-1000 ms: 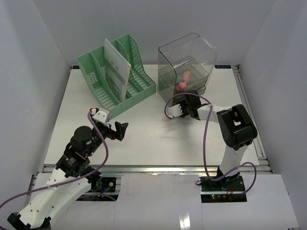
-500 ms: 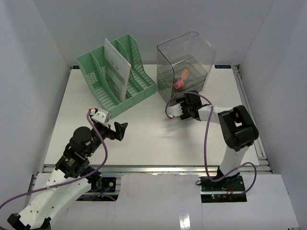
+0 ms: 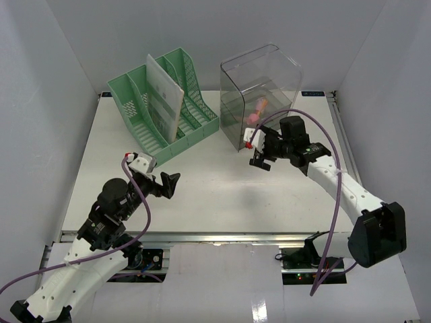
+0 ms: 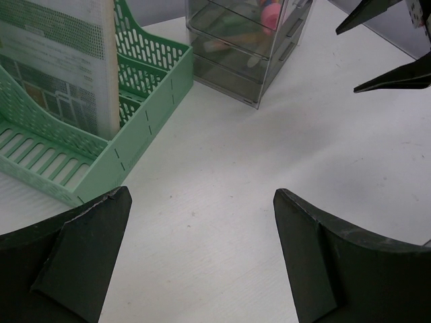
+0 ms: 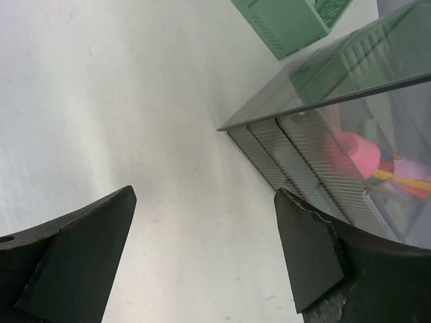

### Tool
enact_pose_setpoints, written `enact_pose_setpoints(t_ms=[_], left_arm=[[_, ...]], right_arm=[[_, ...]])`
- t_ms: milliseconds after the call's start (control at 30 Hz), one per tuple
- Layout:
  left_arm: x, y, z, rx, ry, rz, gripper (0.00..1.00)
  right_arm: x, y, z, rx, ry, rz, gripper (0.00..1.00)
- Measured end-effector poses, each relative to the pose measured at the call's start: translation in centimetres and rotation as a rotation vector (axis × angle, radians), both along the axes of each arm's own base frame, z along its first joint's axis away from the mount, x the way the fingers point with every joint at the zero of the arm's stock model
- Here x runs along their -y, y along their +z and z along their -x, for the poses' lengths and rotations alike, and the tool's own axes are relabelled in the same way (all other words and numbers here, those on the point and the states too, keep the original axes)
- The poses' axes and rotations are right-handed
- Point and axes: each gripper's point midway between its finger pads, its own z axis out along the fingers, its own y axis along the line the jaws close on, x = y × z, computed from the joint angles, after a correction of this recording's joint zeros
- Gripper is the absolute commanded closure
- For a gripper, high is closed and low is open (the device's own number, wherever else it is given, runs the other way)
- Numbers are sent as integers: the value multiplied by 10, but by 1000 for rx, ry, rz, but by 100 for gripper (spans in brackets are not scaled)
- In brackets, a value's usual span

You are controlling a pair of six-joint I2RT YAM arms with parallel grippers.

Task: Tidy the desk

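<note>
Spreading across the whole top view as a white surface (image 3: 215, 195), with a silver rail (image 3: 215, 235) along its near edge. Hanging the left jaws high over the near-left part, spread wide apart and gripping nothing. Picking out, in the left wrist view alone, fine print on the sheet (image 4: 47, 60) standing upright in the green file rack (image 4: 151, 101) at the far left. Standing just right of the rack, at the far middle, as a clear drawer box (image 3: 259, 87). Hovering the right jaws just in front of that box, splayed wide and holding nothing. Revealing, in the right wrist view, ribbed drawer fronts and a pink item (image 5: 357, 149) inside, while giving the top view only a pink blur through the box wall.
</note>
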Motion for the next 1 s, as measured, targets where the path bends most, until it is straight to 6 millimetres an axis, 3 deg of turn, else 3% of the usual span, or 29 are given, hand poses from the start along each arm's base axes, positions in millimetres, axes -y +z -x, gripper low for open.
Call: enact_pose_setpoints(t_ms=[167,467,1000], left_arm=[[4,2,4,6,-30,8,2],[4,9,12,37,-57,32,2],[4,9,13,39,-61,33,2]], right_arm=[[1,17,11,-183,-145,-146,10],[47,45,25,-164,-442,-347,10],[121,37,37,-127,-768,-542,10]])
